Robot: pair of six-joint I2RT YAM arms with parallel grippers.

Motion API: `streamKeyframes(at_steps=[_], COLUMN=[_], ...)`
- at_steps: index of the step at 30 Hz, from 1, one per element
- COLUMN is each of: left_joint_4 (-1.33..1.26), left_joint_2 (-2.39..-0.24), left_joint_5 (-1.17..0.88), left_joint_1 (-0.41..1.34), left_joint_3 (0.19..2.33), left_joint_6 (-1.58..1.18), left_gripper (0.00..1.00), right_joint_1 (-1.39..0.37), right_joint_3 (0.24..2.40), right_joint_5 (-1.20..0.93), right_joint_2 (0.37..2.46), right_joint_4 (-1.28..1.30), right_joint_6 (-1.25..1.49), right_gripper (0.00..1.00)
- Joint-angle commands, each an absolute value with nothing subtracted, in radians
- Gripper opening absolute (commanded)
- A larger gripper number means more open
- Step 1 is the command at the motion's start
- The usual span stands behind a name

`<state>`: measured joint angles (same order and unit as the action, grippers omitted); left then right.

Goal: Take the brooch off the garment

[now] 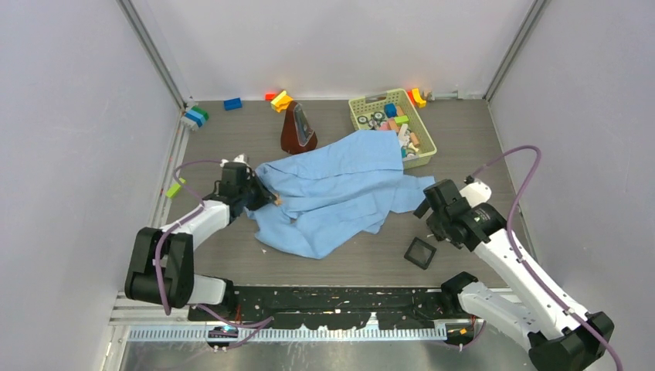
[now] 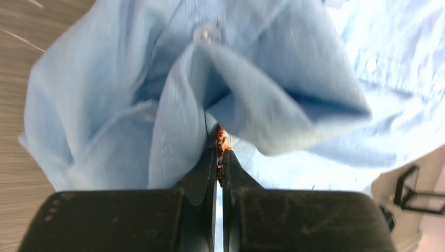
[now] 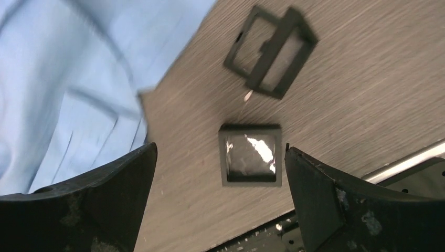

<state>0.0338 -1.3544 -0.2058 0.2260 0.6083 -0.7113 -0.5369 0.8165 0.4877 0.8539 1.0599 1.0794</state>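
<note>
The small gold-brown brooch sat at a fold of the big light-blue cloth shirt, mid-table. The left gripper pinched it tight. The right gripper was wide open, holding nothing, near a small black square box

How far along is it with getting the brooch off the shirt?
Grasp done. In hand: the left gripper is shut on the orange-brown brooch, which sits in a bunched fold of the garment. Remaining: pulling it free. The right gripper hangs open above a small black box.

Basket, metronome just behind garment
</note>
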Motion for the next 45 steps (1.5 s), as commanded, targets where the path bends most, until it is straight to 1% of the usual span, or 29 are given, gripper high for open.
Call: streamKeyframes(at_steps=[1,4,5,9,12,18,21,23,24,25,28,30,31,32,35,38,40,44,45], left_joint_4=[-0.002,-0.051,-0.065,-0.111,-0.188,-0.355,-0.343,-0.348,-0.349,-0.354,-0.363,-0.364,-0.364,-0.363,-0.358,-0.357,-0.366,-0.444,-0.461], left_joint_2=[-1.358,-1.337,-1.318,-1.223,-1.162,-1.134,-1.132,-1.131,-1.128,-1.124,-1.118,-1.116,-1.117,-1.116,-1.118,-1.122,-1.128,-1.113,-1.107], left_joint_5=[-0.179,-0.265,-0.258,-0.145,-0.143,-0.21,-0.227,-0.236,-0.24,-0.244,-0.247,-0.251,-0.252,-0.251,-0.242,-0.225,-0.231,-0.234,-0.216], left_joint_1=[0.175,0.239,0.288,0.492,0.579,0.596,0.597,0.597,0.596,0.597,0.597,0.597,0.598,0.598,0.599,0.618,0.635,0.688,0.705], left_joint_3=[0.703,0.715,0.715,0.704,0.669,0.573,0.579,0.577,0.575,0.571,0.56,0.558,0.558,0.558,0.559,0.561,0.562,0.529,0.519], left_joint_6=[-0.589,-0.558,-0.528,-0.366,-0.28,-0.283,-0.292,-0.299,-0.303,-0.306,-0.31,-0.31,-0.31,-0.309,-0.305,-0.29,-0.278,-0.235,-0.218], left_gripper=[0.0,0.0,0.0,0.0,0.0,0.0,0.0,0.0,0.0,0.0,0.0,0.0,0.0,0.0,0.0,0.0,0.0,0.0,0.0], right_joint_1=[-0.365,-0.249,-0.204,-0.117,-0.07,-0.052,-0.052,-0.052,-0.051,-0.052,-0.051,-0.051,-0.051,-0.051,-0.052,-0.051,-0.053,-0.072,-0.077], right_joint_3=[0.807,0.804,0.805,0.813,0.814,0.799,0.786,0.776,0.772,0.77,0.767,0.772,0.781,0.785,0.819,0.856,0.887,0.922,0.929], right_joint_5=[0.51,0.472,0.454,0.413,0.385,0.347,0.349,0.341,0.337,0.335,0.326,0.315,0.312,0.306,0.303,0.29,0.258,0.098,0.015], right_joint_2=[0.867,0.924,0.935,1.002,1.048,1.102,1.124,1.14,1.144,1.15,1.155,1.15,1.142,1.137,1.102,1.07,1.051,1.01,1.008], right_joint_4=[1.05,0.981,0.967,0.9,0.863,0.826,0.814,0.806,0.804,0.8,0.795,0.799,0.808,0.816,0.851,0.897,0.915,0.888,0.88], right_joint_6=[1.054,0.997,0.983,0.948,0.932,0.913,0.915,0.917,0.916,0.916,0.912,0.905,0.901,0.886,0.848,0.775,0.733,0.665,0.648], right_gripper=[0.97,0.89,0.87,0.83,0.78,0.72,0.64,0.61,0.58,0.52,0.44,0.34,0.32,0.28,0.25,0.09,0.01,0.01,0.01])
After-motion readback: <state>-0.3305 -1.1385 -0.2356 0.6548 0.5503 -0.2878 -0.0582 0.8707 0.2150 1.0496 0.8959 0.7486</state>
